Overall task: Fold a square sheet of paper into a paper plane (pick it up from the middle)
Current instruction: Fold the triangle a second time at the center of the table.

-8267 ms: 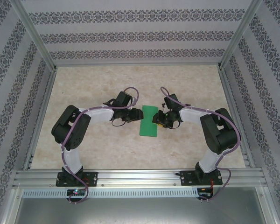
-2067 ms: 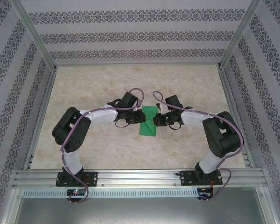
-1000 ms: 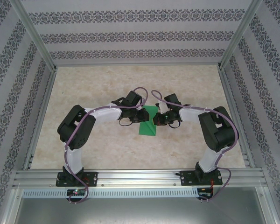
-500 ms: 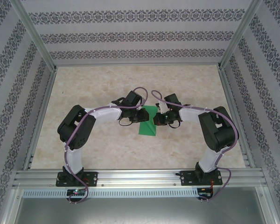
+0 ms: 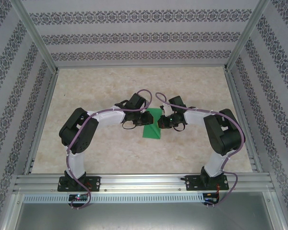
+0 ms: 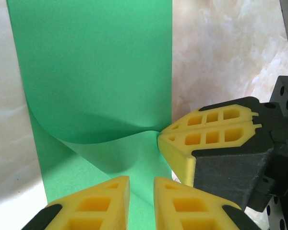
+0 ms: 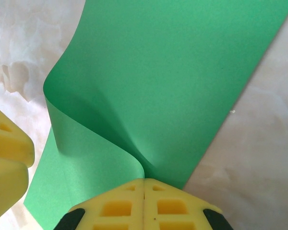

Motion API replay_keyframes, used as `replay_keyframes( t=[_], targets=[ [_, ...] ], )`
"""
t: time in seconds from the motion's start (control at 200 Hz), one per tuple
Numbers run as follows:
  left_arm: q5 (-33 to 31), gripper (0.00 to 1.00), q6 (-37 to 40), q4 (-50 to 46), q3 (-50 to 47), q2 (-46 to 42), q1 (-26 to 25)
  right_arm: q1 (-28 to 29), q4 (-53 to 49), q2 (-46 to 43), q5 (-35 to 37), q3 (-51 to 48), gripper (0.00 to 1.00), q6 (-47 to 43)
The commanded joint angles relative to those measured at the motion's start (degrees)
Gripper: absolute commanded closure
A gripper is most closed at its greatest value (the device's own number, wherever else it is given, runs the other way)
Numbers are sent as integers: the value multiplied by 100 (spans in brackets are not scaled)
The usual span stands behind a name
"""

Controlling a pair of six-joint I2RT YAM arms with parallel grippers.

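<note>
Green sheet (image 5: 152, 125) on stone-look table (image 5: 110, 86), R gripper (image 7: 144, 184) clenched on curled corner, L gripper (image 6: 141, 184) ajar above.

I have the black-and-white left arm (image 5: 103, 116) and right arm (image 5: 201, 115) bent at the elbow and reaching inward, so the two wrists face each other from either side of the thin, bright green square sheet of paper (image 5: 151, 129). My right gripper (image 7: 144, 186) has its yellow ribbed pads pressed tight together on a lifted, curling edge of that sheet. My left gripper (image 6: 141, 187) hangs low over the sheet, its yellow pads a narrow gap apart and its tips just beside the right gripper's.
</note>
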Motion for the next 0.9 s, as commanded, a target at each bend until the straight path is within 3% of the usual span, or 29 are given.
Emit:
replay_keyframes(
  t=[0.0, 0.255, 0.894],
  targets=[
    [-47, 79, -52, 68, 68, -5, -79, -9, 0, 109, 145, 112, 95, -95],
    [163, 80, -498, 669, 75, 143, -73, -9, -3, 93, 163, 101, 95, -98],
    [231, 80, -535, 865, 119, 330, -68, 16, -8, 118, 180, 133, 95, -102]
  ],
)
